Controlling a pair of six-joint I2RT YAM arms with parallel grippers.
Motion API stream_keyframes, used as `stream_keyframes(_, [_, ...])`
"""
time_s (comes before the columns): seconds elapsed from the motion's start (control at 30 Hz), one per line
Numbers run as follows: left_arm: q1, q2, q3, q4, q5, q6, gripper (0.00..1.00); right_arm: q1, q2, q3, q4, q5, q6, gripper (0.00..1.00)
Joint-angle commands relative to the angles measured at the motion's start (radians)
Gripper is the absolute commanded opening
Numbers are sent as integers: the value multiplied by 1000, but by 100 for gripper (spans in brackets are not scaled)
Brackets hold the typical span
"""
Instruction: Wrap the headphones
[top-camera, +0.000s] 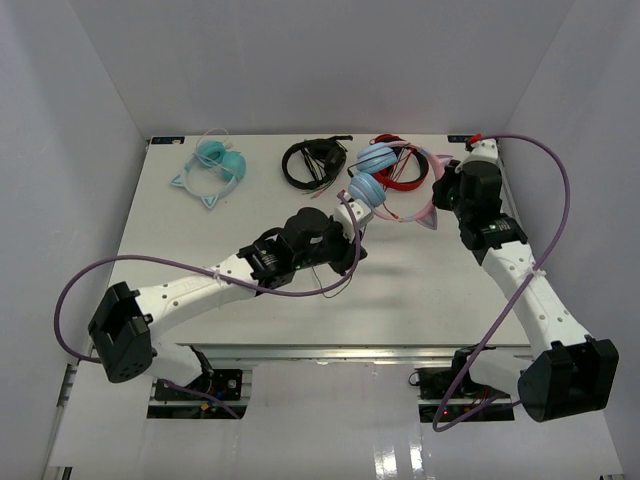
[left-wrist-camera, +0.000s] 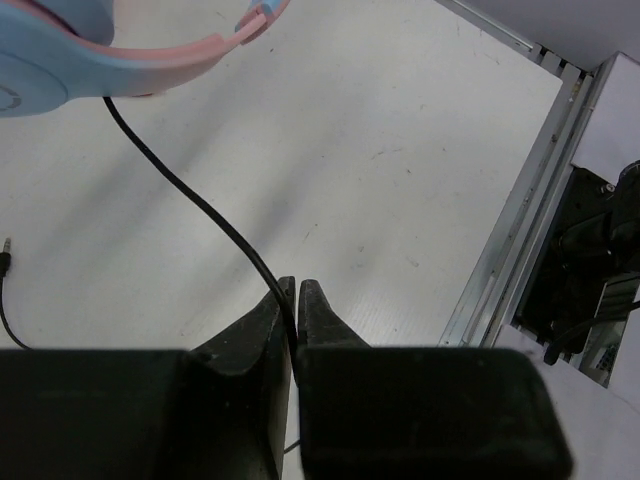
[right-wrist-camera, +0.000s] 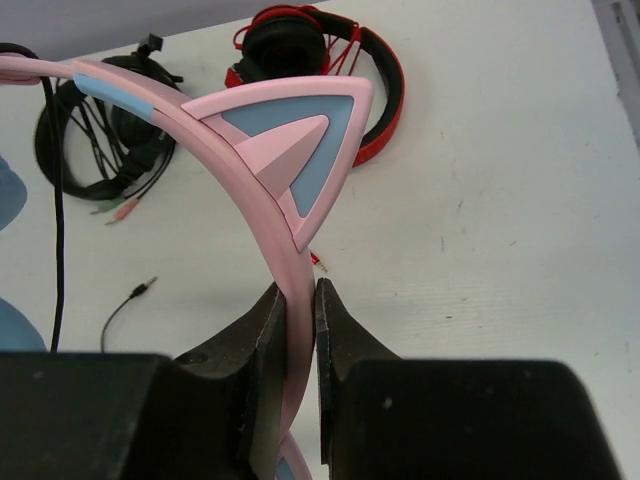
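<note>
— Left gripper (left-wrist-camera: 297, 287), nearest the lens in its wrist view: jaws pinched closed on the cable (left-wrist-camera: 190, 195). Where does that cable run?
— Up and to the left, slightly slack, to a blue ear cup (left-wrist-camera: 35, 55) of the headphones (top-camera: 385, 190). These are at the far middle of the table (top-camera: 450, 290), between the two arms. The plug (left-wrist-camera: 5, 255) lies loose on the table surface.
— And the right gripper (right-wrist-camera: 297, 290)?
— Closed on the pink headband (right-wrist-camera: 230, 170), just below a cat ear (right-wrist-camera: 300, 140). The band's long axis runs away from the jaws, arching leftward.
— Which relation governs the winding?
— Judged: the cable's run from the cup to the left jaws, the nearer pair, with the right arm acting as holder. Open table lies on the near side. Red headphones (right-wrist-camera: 375, 90) and black headphones (right-wrist-camera: 100, 140) crowd the far side. Teal headphones (top-camera: 215, 165) lie well apart, far left.
</note>
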Motion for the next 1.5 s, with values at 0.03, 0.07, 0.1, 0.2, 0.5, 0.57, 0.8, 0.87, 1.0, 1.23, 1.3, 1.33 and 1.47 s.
stream_keyframes(0.03, [-13,37,62,-48,-35,-13,22,54,1,-3,265,215,-126,8])
stream_keyframes(0.07, [-13,48,68,-51,-36,-9,25,69,5,-12,279,229,-152,8])
stream_keyframes(0.1, [-14,58,77,-57,-37,-5,26,88,9,-20,287,244,-182,8])
stream_keyframes(0.2, [-14,94,127,-105,-45,16,28,139,16,-76,338,278,-267,8])
stream_keyframes(0.5, [-17,152,250,-311,-182,178,24,232,55,-184,449,351,-487,8])
stream_keyframes(0.57, [-17,151,257,-324,-230,218,23,241,64,-182,425,294,-512,8])
stream_keyframes(0.8, [-17,236,376,-374,-382,436,24,262,54,-172,245,-50,-646,8])
stream_keyframes(0.87, [-17,264,393,-373,-407,484,24,262,56,-168,219,-92,-653,8])
stream_keyframes(1.0, [-17,287,385,-293,-451,621,24,261,74,-155,137,-252,-617,8])
stream_keyframes(1.23, [-17,161,176,-43,-549,599,44,241,112,-121,100,-205,-532,8])
stream_keyframes(1.3, [-17,29,87,8,-526,523,54,231,127,-113,106,-150,-505,8])
stream_keyframes(1.33, [-17,-24,42,14,-502,479,58,225,136,-109,106,-151,-493,8])
stream_keyframes(1.47, [-17,-213,-128,-62,-404,276,64,210,164,-92,107,-113,-465,8])
